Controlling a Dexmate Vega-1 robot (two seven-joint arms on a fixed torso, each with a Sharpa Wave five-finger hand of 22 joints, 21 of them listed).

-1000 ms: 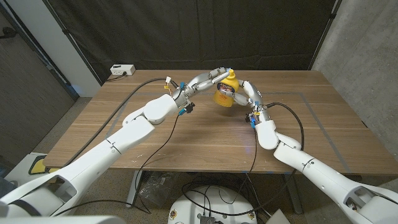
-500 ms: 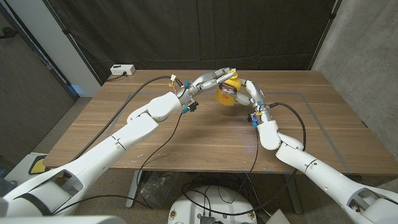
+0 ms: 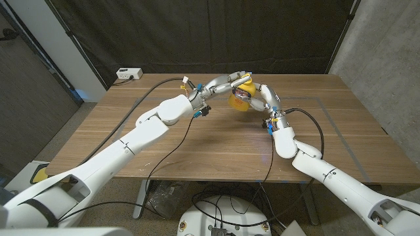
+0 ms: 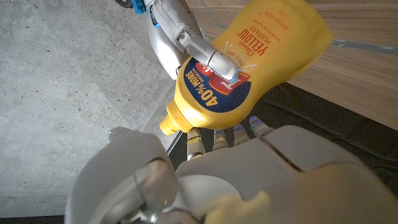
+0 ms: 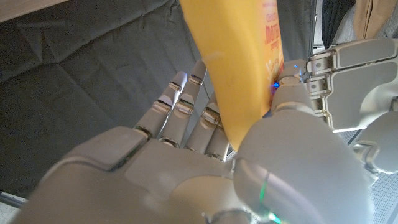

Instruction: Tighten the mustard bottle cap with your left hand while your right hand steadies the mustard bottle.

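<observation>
A yellow mustard bottle (image 3: 240,99) stands off the table at the back middle, tilted. My right hand (image 3: 259,97) grips its body from the right, fingers wrapped around the label. My left hand (image 3: 228,81) reaches in from the left, its fingers open and straight over the yellow cap (image 3: 247,81) at the top. In the left wrist view the cap (image 4: 167,124) points toward my left hand (image 4: 261,174), whose fingertips (image 4: 200,140) touch the bottle's neck just beside it. The right hand's fingers (image 4: 205,57) cross the blue and red label. In the right wrist view the bottle (image 5: 239,56) lies against my right hand (image 5: 186,162).
A white box (image 3: 129,73) sits at the table's back left corner. Black cables (image 3: 172,147) trail over the wood from both wrists. Faint tape lines (image 3: 331,111) mark the right side of the table (image 3: 118,141). A black curtain hangs behind.
My left hand has slid right along the bottle's top and its fingers now cover the cap. My right hand has shifted slightly right with the bottle.
</observation>
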